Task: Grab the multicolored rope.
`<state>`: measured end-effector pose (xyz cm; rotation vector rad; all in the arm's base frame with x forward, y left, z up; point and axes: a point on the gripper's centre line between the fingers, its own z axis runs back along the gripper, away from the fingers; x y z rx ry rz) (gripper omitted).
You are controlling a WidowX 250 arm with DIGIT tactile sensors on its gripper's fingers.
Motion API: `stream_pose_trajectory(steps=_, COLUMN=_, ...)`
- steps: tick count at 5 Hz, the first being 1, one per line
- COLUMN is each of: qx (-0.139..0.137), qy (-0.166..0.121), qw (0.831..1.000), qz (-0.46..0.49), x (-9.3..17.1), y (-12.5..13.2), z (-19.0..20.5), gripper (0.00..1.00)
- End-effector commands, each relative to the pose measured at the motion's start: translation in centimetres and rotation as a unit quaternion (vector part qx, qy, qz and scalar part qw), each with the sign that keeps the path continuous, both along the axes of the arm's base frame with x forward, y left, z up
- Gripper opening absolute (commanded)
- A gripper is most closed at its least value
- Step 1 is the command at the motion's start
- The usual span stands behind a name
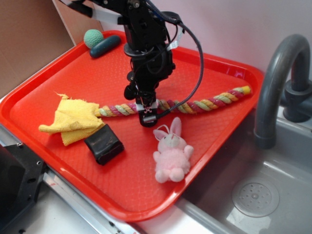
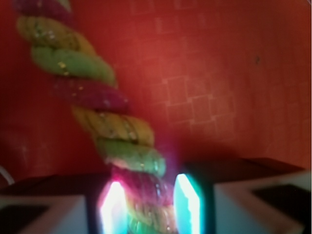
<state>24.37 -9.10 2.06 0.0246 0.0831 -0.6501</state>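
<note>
jaws: either side of multicolored rope (image 2: 105,124) | contact: unclear | surface: red tray (image 2: 219,87)

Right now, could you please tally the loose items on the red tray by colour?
Multicoloured: 1, the multicolored rope, between the end effector fingers
Yellow: 1, rag
Black: 1, block
Pink: 1, plush bunny
Teal: 2, ball and dark cylinder
Total: 6
</note>
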Motion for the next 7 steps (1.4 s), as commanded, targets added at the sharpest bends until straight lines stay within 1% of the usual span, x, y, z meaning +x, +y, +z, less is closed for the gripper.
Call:
stream_pose_trajectory(steps=1, qx=0.001, qy=-0.02, qw=1.0, qz=-0.001, x=-0.3, y=-0.6, z=0.5, gripper=0.0)
stream_pose_trajectory(steps=2, qx=0.017, qy=-0.048, qw=0.995, qz=0.085, x=-0.6, y=0.3, z=5.5, gripper=0.0)
stream_pose_trajectory(steps=3, qx=-0.069, qy=-0.045, qw=0.978, qz=0.189, x=-0.3, y=2.8, z=10.4, gripper=0.0)
stream_pose_trajectory(steps=4, qx=-0.043, qy=-0.037, qw=0.949, qz=0.31, x=-0.3, y=4.7, z=15.4, gripper=0.0)
stream_pose_trajectory(steps=5, qx=-0.035, qy=-0.057, qw=0.903, qz=0.425, x=-2.2, y=7.6, z=18.7, gripper=0.0)
stream_pose_trajectory(steps=6, qx=-0.044, qy=-0.079, qw=0.863, qz=0.497, x=-3.3, y=8.4, z=20.3, gripper=0.0)
stream_pose_trajectory(steps=7, qx=-0.029, qy=-0.093, qw=0.875, qz=0.475, x=-2.7, y=7.5, z=19.3, gripper=0.0)
